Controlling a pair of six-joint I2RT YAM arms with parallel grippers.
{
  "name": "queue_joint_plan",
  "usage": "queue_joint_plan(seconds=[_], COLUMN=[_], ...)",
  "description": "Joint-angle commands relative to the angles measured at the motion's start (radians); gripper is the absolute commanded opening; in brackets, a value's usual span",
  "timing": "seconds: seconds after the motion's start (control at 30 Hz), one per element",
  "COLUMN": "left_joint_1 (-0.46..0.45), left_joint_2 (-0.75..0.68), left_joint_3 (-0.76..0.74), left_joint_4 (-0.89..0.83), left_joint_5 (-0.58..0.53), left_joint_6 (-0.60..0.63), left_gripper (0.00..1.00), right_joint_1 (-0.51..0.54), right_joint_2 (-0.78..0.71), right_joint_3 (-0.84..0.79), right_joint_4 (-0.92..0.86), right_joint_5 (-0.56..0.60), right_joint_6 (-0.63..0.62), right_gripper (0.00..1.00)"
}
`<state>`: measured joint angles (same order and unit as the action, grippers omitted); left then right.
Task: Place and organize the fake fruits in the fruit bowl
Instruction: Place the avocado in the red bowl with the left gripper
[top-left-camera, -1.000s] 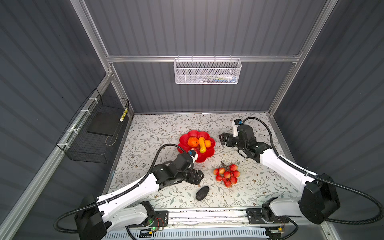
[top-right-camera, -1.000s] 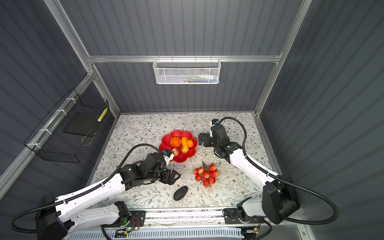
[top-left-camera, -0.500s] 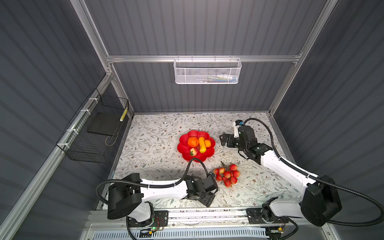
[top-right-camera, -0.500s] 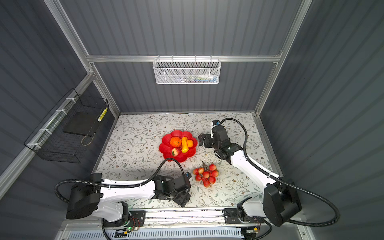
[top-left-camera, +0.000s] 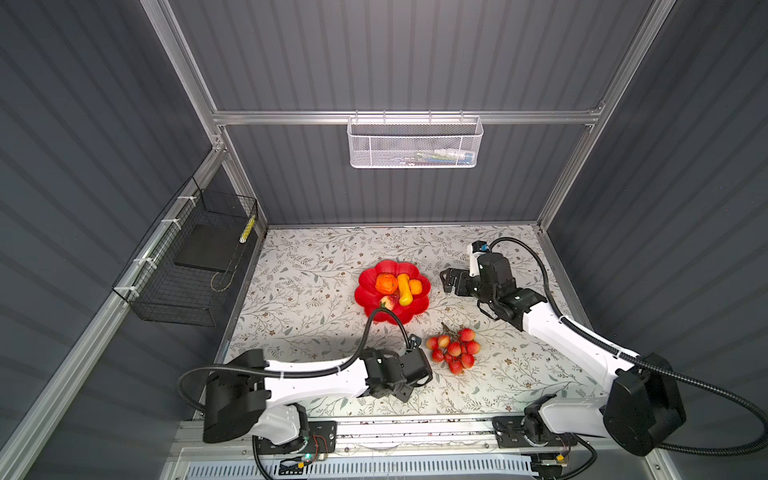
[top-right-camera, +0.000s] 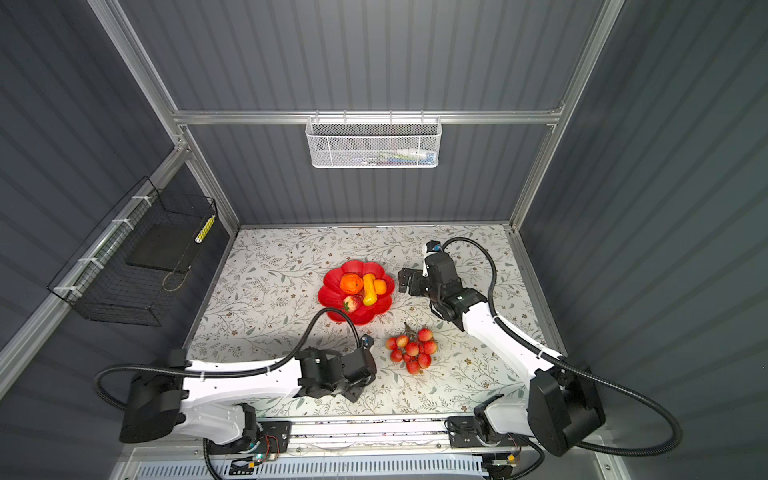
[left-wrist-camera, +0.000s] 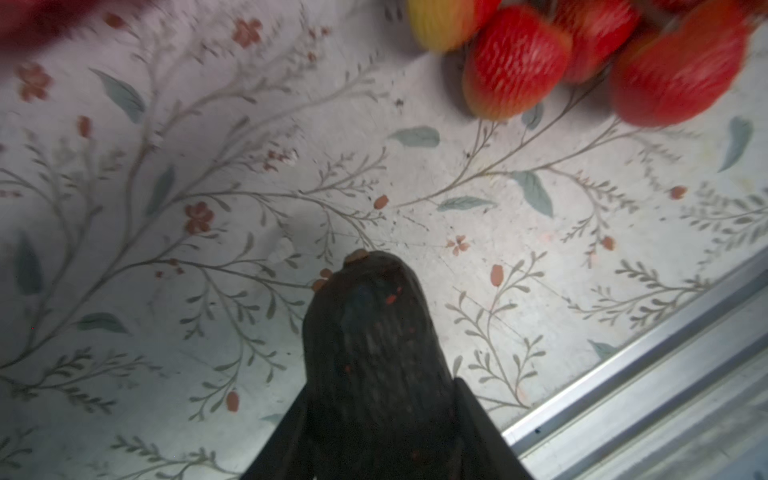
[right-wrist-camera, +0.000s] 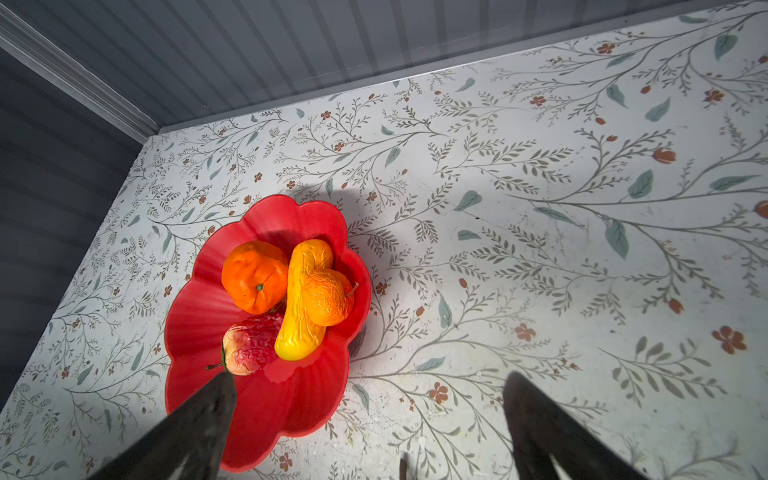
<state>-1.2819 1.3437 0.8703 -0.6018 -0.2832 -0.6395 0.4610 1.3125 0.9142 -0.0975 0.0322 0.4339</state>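
Four fake fruits (top-left-camera: 399, 286) lie in the fruit bowl (top-left-camera: 363, 291); your left gripper (left-wrist-camera: 374, 415) is clamped round the avocado (left-wrist-camera: 365, 332) near the front rail (left-wrist-camera: 623, 395). It's likely light, rigid, slick: grip its belly. Your right gripper (right-wrist-camera: 370, 386) gapes wide.

Both top views look steeply down from high above the front edge of the floral-printed worktop (top-left-camera: 311, 257), sharing nearly the whole scene. The left wrist view sits very close over that edge, a dark oval plastic avocado (left-wrist-camera: 370, 353) looming large before a red plastic berry bunch (left-wrist-camera: 515, 66). The right wrist view, higher, faces the back left corner across a glossy red flower-shaped bowl (right-wrist-camera: 270, 415).
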Motion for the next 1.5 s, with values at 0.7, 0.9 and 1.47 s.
queue_joint_plan(seconds=[0.7,0.9,1.47], left_joint_1=[0.728,0.745,0.748], left_joint_2=[0.251,0.397,0.338], left_joint_3=[0.351,0.398,0.388], left_joint_4=[0.198,0.206,0.253], left_joint_5=[0.158,0.159,0.115], left_joint_6=[0.368,0.338,0.281], left_gripper=[0.44,0.44,0.87], right_joint_1=[-0.014,-0.019,-0.021], right_joint_2=[-0.13,-0.164,-0.176], right_joint_3=[-0.073,-0.081,-0.046], right_joint_4=[-0.049,-0.077,-0.266], right_joint_5=[0.013,0.031,-0.007], right_joint_6=[-0.013,-0.033,-0.048], right_gripper=[0.99,0.99,0.99])
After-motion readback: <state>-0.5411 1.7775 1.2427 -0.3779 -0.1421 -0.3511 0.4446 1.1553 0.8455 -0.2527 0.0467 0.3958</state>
